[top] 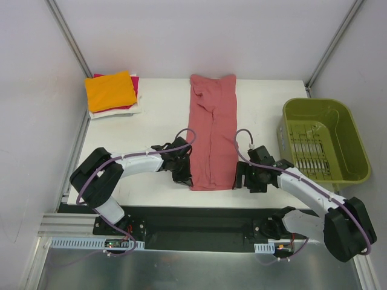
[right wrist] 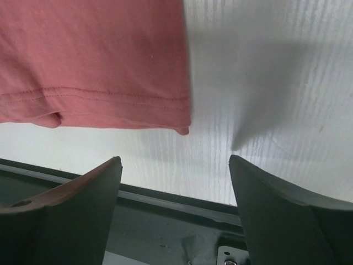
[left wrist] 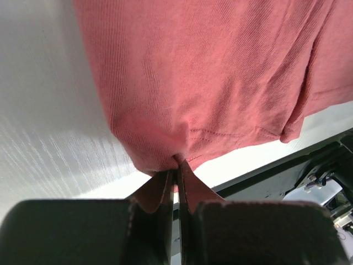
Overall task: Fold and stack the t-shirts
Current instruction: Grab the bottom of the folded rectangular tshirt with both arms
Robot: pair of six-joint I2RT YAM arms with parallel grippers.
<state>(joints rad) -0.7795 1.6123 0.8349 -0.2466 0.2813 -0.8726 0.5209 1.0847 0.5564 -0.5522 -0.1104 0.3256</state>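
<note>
Left gripper [left wrist: 176, 171], black and two-fingered, grips the near hem; right gripper [right wrist: 175, 160] is empty.

Left gripper is pinched tight on the near-left hem corner of the long dusty salmon-red cloth t-shirt [top: 211, 130]. The shirt lies flat on the white table [top: 151, 127], its long axis running away from the arm bases. Right gripper stands spread wide just off the shirt's near-right corner, apart from it; that corner lies ahead, about midway between its fingers. Judged next: close there. A folded orange-topped stack [top: 110, 90] sits far left of the shirt.
</note>
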